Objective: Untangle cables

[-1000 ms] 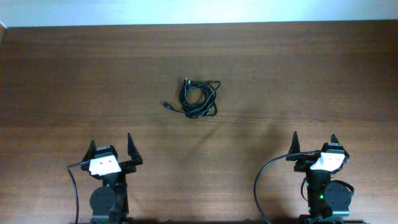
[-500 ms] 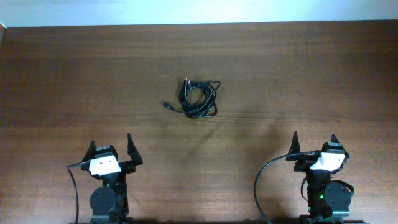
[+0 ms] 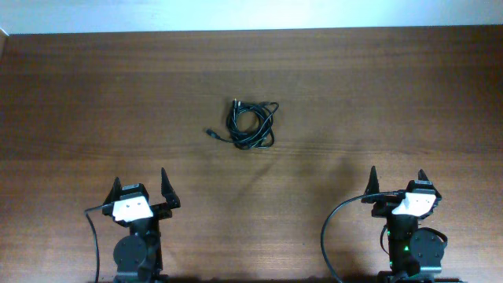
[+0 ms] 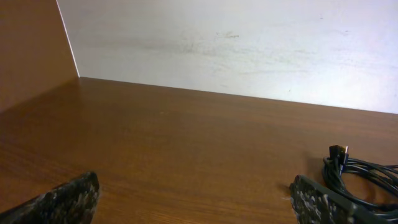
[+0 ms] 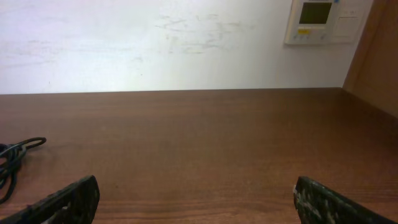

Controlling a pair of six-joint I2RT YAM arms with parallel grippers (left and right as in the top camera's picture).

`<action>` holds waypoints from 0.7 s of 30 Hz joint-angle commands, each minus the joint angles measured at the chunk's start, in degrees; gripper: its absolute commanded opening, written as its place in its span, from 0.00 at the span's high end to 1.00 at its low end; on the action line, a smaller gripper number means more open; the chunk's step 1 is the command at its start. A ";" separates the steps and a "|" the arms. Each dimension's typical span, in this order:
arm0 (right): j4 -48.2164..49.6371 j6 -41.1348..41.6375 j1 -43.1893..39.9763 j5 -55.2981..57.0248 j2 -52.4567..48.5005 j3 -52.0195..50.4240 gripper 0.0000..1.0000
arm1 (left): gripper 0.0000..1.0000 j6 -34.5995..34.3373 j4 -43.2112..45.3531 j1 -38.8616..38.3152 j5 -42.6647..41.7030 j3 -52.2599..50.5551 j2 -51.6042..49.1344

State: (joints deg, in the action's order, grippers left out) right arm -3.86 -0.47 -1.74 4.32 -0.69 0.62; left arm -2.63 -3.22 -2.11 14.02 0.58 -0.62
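Two parked robot arms with wide-open grippers face a small coil of black cables on a wooden table.

Nothing has moved in the last second: both arms sit where they were at the near edge, so the untangling appears not to have begun. The left gripper (image 3: 141, 179) has its jaws spread wide and holds nothing. The cables (image 3: 251, 126) lie ahead of it and off to its right, well apart. They form one loose coil of overlapping loops, with one plug poking out on the side nearer this gripper and another at the far edge. The right gripper (image 3: 397, 173), also spread wide and empty, has the coil ahead and off to its left, farther away. Only the table (image 3: 78, 94) lies between each gripper and the coil, so nothing blocks a reach. A wall panel (image 5: 317, 18) hangs well beyond the right gripper.
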 commanded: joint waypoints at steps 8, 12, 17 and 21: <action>-0.13 -0.11 -0.22 1.31 0.33 -0.31 0.01 | 0.02 0.90 -0.33 0.42 -0.96 -0.04 0.28; 2.16 -0.13 -0.22 7.17 0.28 -0.31 0.01 | 0.02 0.92 -0.22 0.42 -0.70 -0.04 0.28; 4.72 0.31 -0.22 -7.45 0.28 0.66 0.01 | 0.02 -1.97 -4.35 0.39 -9.33 1.84 -0.02; 4.61 10.45 -0.22 -18.56 0.28 6.47 0.01 | 0.02 -3.78 -13.73 0.39 -13.62 12.90 -3.28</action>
State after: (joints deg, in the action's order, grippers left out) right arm 0.49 2.31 -1.74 -2.98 -0.69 1.28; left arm -4.43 -12.60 -2.11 6.37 4.58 -1.45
